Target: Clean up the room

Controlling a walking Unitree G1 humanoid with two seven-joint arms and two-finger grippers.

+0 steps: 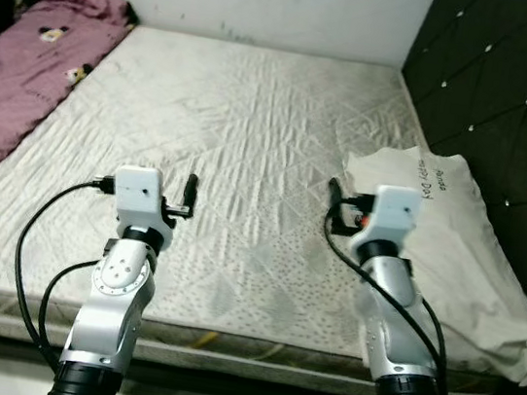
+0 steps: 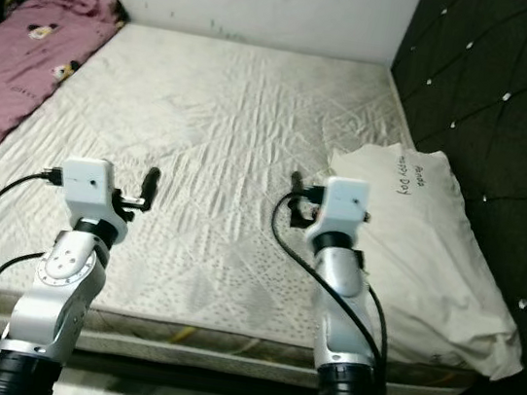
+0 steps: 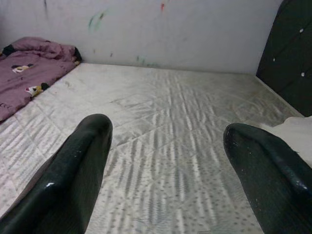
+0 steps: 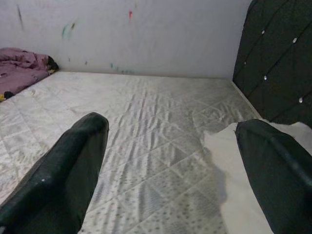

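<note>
Both grippers, left (image 3: 165,161) and right (image 4: 170,165), hovered wide open; the pillow (image 1: 452,254) beside the right one looked soft and light, best pinched at its near corner

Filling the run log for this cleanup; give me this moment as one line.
left gripper: open, over bare quilted mattress | right gripper: open, beside white pillow | pink blanket: robot's left edge | held: nothing

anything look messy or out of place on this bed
Yes. The pink patterned blanket lies crumpled along the left edge of the bare grey quilted mattress, and the white pillow sits askew, overhanging the near right corner. Coloured scribbles mark the white wall.
</note>
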